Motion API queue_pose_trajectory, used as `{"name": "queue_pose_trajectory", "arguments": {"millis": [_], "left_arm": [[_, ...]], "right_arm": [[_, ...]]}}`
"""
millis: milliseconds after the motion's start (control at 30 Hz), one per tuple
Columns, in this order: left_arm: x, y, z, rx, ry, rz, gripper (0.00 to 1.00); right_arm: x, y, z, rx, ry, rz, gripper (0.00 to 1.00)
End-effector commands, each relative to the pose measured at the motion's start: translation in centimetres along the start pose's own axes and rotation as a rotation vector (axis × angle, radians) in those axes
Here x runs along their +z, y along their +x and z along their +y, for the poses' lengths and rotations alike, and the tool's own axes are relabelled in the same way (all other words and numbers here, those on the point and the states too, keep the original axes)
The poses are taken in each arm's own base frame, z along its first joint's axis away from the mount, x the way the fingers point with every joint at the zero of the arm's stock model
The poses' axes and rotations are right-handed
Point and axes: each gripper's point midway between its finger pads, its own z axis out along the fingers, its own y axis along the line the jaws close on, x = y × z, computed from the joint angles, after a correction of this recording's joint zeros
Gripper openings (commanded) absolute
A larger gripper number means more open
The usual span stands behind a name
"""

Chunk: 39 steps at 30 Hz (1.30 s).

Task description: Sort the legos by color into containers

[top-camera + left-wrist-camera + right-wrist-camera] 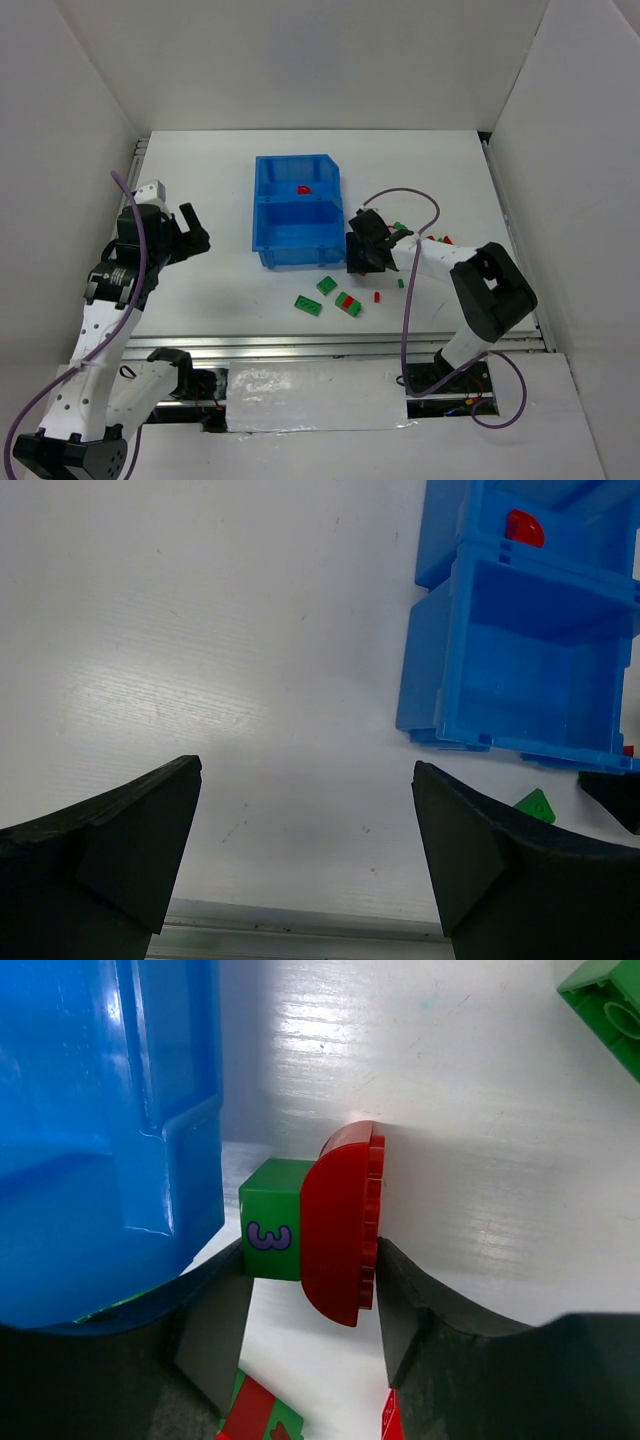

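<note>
The blue bin (262,200) stands mid-table with two compartments. One red lego (305,189) lies in the far compartment; the near one looks empty. My right gripper (362,255) is beside the near compartment's right wall. It is closing on a red-green pair (320,1225): a green block marked 3 stuck to a rounded red piece, close to the bin wall (100,1130). My left gripper (195,235) is open and empty, well left of the bin (520,680). Loose legos lie in front of the bin: two green ones (327,285) (308,305) and a red-green pair (348,303).
A small red lego (377,296) and a small green one (401,283) lie near my right gripper. More green (399,228) and red (440,240) legos lie to its right. White walls enclose the table, and a metal rail (300,345) runs along the near edge.
</note>
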Motion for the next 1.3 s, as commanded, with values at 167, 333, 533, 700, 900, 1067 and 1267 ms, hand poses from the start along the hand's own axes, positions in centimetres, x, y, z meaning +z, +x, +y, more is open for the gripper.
{"name": "queue_pose_trajectory", "arguments": {"millis": [167,333,533,700,900,1067,1267], "left_arm": [[0.0,-0.6,-0.4,0.011,0.024,-0.030,1.00],[-0.1,-0.7,-0.7,0.009,0.039,-0.033,0.99],[-1.7,-1.2,-5.5,-0.015,0.293,-0.001,0.99],[-6.0,-1.8,-14.0,-0.134,0.765,0.059,0.99],[-8.7,0.0,-23.0,-0.085,0.966,0.133,1.00],[-6.8,1.5,-24.4,-0.064,0.892,0.150,0.96],[-5.9,3.3,-25.1,-0.047,0.872,0.201,0.93]], "right_arm": [[-0.8,-1.9,-0.2,-0.006,0.046,-0.076,0.38],[-3.8,-3.4,0.1,0.022,0.003,-0.194,0.29],[-9.5,-5.1,1.1,0.016,-0.082,-0.337,0.28],[-16.0,-5.3,7.2,-0.025,-0.336,-0.455,0.30],[-22.2,-6.0,13.6,-0.005,-0.545,-0.524,0.34],[-24.1,-5.6,15.1,-0.018,-0.580,-0.547,0.34],[-25.3,-5.5,15.4,-0.007,-0.623,-0.577,0.35]]}}
